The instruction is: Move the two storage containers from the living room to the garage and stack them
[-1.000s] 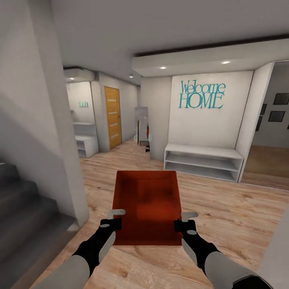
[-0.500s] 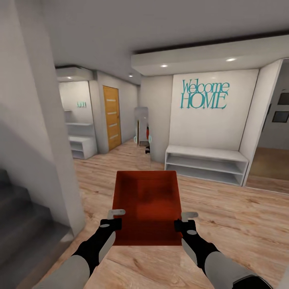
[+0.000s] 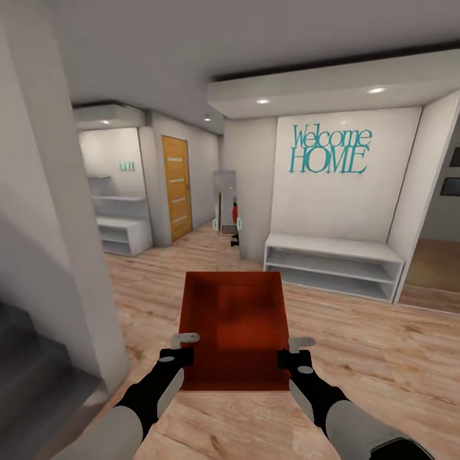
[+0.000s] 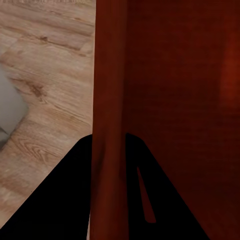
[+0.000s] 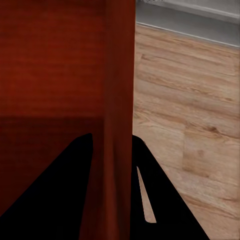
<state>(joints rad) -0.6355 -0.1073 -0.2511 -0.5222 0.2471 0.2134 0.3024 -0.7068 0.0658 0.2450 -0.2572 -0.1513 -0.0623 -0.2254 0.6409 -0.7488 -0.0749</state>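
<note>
Between both arms, orange-red storage container [image 3: 233,329] carried level; left gripper [image 3: 181,350] and right gripper [image 3: 295,353] each pinch a side wall. Keep grip even, steer past the white bench [image 3: 332,263].

matt orange-red storage container [image 3: 233,326]; light wood-plank floor [image 3: 370,345], visibly grained; smooth white shelf [image 3: 332,255].

Cut off at the head view's right edge: a doorway [image 3: 441,255] with dark picture frames [image 3: 452,185]. Too small to read: teal marks [image 3: 126,167] on the far wall. In plain view at the container's sides: left pincer [image 3: 186,348] and right pincer [image 3: 291,353]. Clipped at the lower left: grey stairs [image 3: 32,377].
</note>
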